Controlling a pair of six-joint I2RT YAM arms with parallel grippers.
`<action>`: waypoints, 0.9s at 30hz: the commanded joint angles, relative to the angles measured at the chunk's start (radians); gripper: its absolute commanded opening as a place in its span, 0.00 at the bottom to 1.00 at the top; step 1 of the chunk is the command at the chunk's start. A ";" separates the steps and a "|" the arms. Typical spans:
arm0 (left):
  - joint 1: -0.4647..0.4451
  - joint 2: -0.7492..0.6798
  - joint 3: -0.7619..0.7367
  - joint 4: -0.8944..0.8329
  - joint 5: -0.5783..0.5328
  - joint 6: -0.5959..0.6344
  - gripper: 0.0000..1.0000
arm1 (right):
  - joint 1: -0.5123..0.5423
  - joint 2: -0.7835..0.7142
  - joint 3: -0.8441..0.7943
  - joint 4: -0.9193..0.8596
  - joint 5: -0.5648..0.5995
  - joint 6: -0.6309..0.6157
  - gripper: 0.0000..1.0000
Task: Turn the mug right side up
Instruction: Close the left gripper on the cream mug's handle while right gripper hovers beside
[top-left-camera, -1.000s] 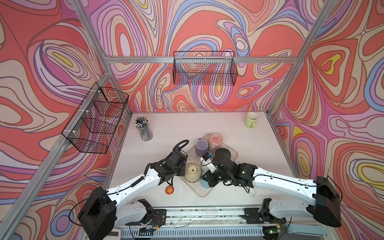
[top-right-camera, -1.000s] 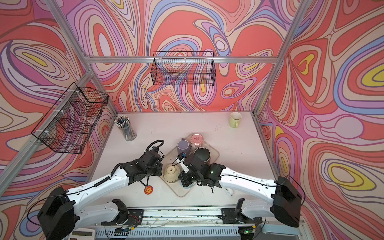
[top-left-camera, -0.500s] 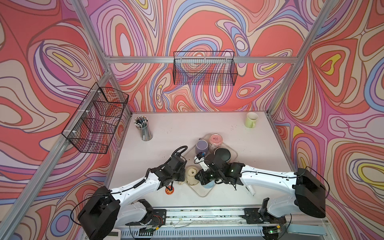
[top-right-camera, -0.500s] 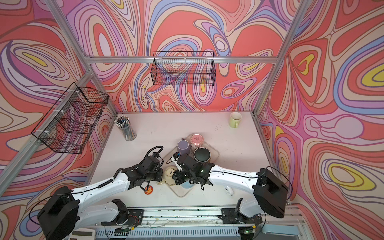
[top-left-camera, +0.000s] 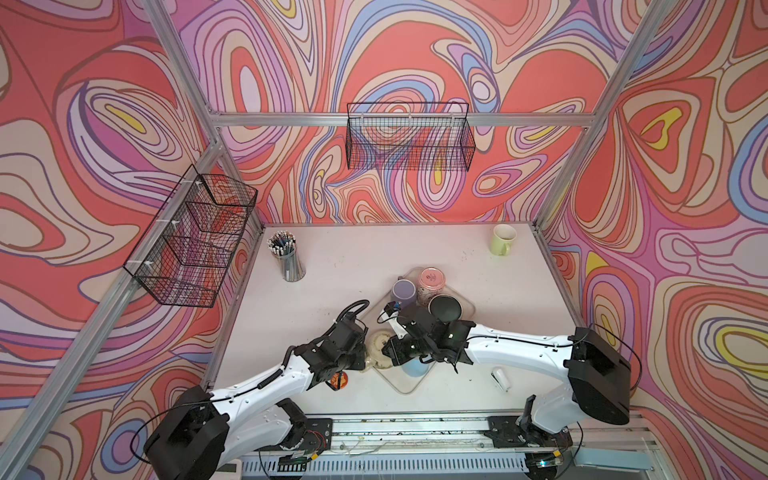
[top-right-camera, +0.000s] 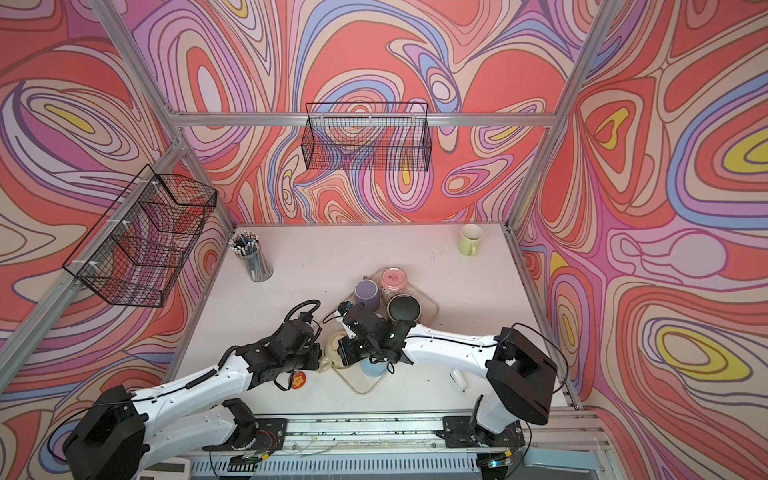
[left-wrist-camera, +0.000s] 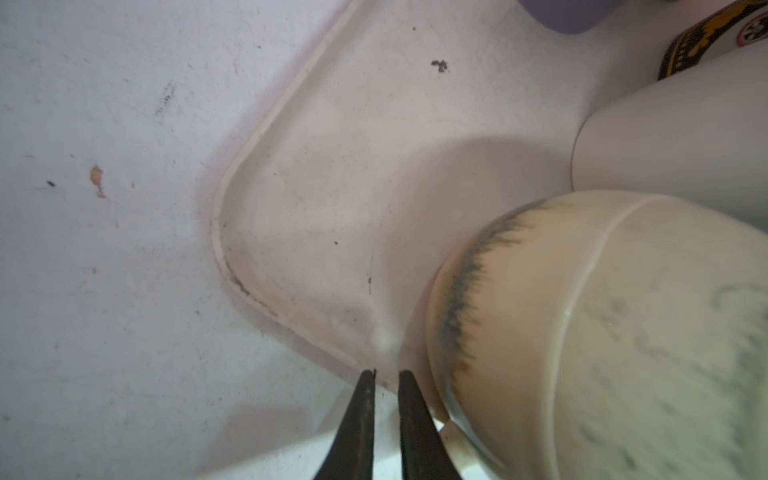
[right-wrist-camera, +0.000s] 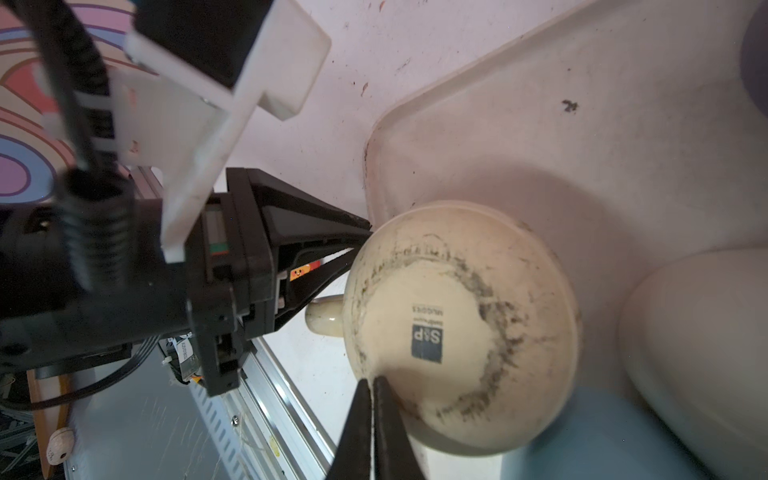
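Mug: the cream glazed ceramic mug stands mouth down in the near left corner of the beige plastic tray, low and centre in both top views.
Right pincer: the right gripper is closed, empty, with its tips resting on the edge of the upturned base.
Left pincer: the left gripper shows only a narrow slit, its tips at the tray rim beside the mug wall. I cannot tell whether it pinches anything.
Step in hand: getting a hold for the flip, by my reading.
Doing it well: open wider, take the wall or the stubby handle firmly, lift clear of the rim, then roll.
Materials: the glaze is smooth, rounded and likely slippery. The unglazed foot ring is scuffed grey, with a printed stamp.
Neighbour: a pale blue cup sits close, so swing away from it.
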 joint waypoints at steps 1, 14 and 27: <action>-0.011 -0.016 -0.020 -0.003 0.007 -0.024 0.16 | 0.004 0.044 0.037 -0.035 0.055 -0.024 0.00; -0.048 -0.034 -0.031 0.048 0.007 -0.053 0.16 | -0.018 0.142 0.136 -0.086 0.117 -0.072 0.00; -0.049 -0.165 0.168 -0.248 0.028 0.077 0.29 | -0.084 0.018 0.124 -0.086 0.076 -0.129 0.16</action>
